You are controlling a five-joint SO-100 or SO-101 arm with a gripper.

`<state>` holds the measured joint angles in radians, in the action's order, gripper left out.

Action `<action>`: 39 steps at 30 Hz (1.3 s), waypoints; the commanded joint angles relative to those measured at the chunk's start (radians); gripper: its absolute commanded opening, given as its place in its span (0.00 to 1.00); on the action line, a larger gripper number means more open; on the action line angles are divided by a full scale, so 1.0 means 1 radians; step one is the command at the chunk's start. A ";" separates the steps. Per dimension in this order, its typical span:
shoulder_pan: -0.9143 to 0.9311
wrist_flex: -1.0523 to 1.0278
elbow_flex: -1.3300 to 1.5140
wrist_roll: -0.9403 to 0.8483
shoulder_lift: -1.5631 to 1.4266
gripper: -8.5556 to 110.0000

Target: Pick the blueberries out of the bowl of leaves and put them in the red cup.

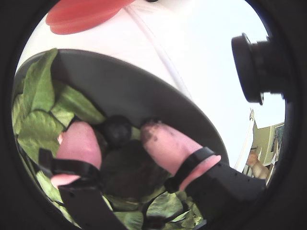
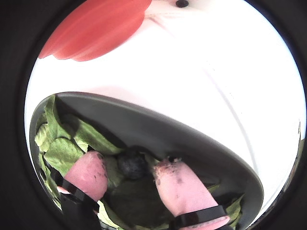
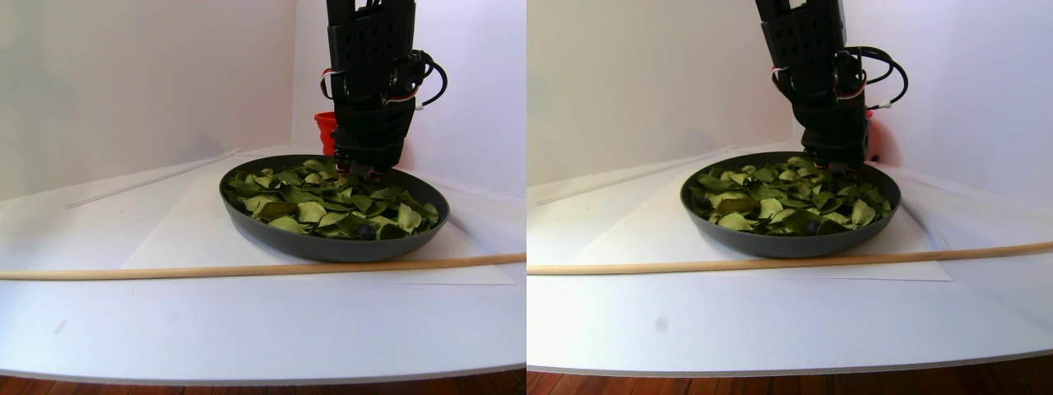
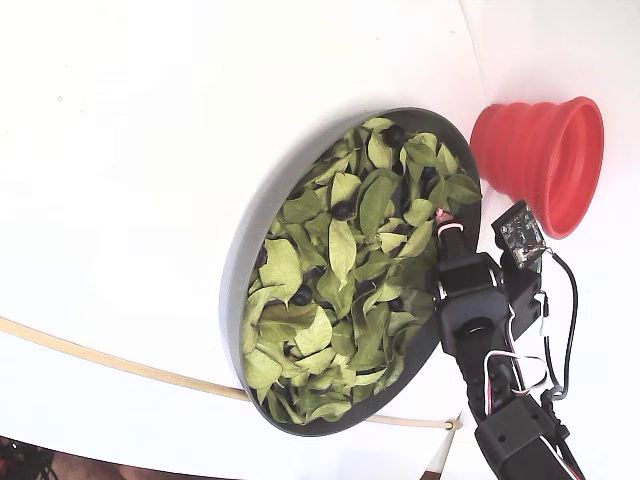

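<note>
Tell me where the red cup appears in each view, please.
A wrist view: the red cup at top left, beyond the bowl.
Another wrist view: top left, larger.
Stereo pair view: mostly hidden behind the arm, behind the bowl.
Fixed view: upper right, beside the bowl.
Shared landmark: the bowl's dark grey rim.

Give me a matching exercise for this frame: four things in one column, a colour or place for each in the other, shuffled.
Things:
1. red cup
2. bowl
3. blueberry
4. wooden rod

Descriptions:
A. matte dark grey, filled with leaves
B. between the pink fingertips of the tool
C. lying in front of the bowl in the stereo pair view
D. just outside the bowl's rim

Pairs: 1-D, 2-A, 3-B, 4-C
</note>
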<state>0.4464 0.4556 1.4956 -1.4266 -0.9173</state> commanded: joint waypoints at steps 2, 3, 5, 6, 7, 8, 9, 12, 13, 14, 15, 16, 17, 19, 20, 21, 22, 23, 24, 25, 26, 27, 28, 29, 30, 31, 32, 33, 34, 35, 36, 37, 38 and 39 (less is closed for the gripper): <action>0.006 0.017 -0.037 -0.014 -0.011 0.23; 0.006 0.020 -0.037 -0.015 -0.008 0.23; 0.006 0.025 -0.037 -0.020 -0.002 0.23; 0.006 0.025 -0.037 -0.021 0.000 0.23; 0.006 0.026 -0.037 -0.021 0.002 0.23; 0.006 0.026 -0.040 -0.021 0.005 0.23; 0.006 0.026 -0.040 -0.023 0.006 0.23; 0.006 0.026 -0.038 -0.025 0.008 0.22; 0.006 0.026 -0.034 -0.025 0.006 0.22; 0.006 0.028 -0.031 -0.025 0.006 0.22; 0.006 0.028 -0.029 -0.026 0.006 0.22; 0.006 0.028 -0.029 -0.028 0.005 0.22; 0.006 0.028 -0.028 -0.028 0.005 0.22; 0.006 0.028 -0.028 -0.031 0.005 0.21; 0.006 0.028 -0.029 -0.031 0.005 0.21; 0.006 0.028 -0.031 -0.031 0.005 0.21; 0.005 0.028 -0.034 -0.031 0.005 0.21; 0.005 0.028 -0.034 -0.031 0.005 0.21; 0.005 0.028 -0.035 -0.031 0.005 0.20; 0.006 0.028 -0.037 -0.031 0.005 0.20; 0.006 0.028 -0.037 -0.031 0.005 0.20; 0.006 0.028 -0.037 -0.032 0.005 0.20; 0.006 0.028 -0.037 -0.032 0.005 0.20; 0.006 0.028 -0.038 -0.032 0.005 0.20; 0.006 0.028 -0.038 -0.032 0.005 0.19; 0.006 0.026 -0.038 -0.032 0.005 0.19; 0.006 0.026 -0.038 -0.032 0.006 0.19; 0.006 0.026 -0.038 -0.034 0.006 0.19; 0.006 0.026 -0.037 -0.034 0.006 0.19; 0.006 0.026 -0.037 -0.034 0.006 0.18; 0.006 0.026 -0.037 -0.034 0.006 0.18; 0.006 0.026 -0.037 -0.034 0.005 0.18; 0.006 0.026 -0.038 -0.034 0.005 0.18; 0.006 0.026 -0.038 -0.034 0.005 0.18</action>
<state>0.4464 0.4771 1.4864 -1.4527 -0.8989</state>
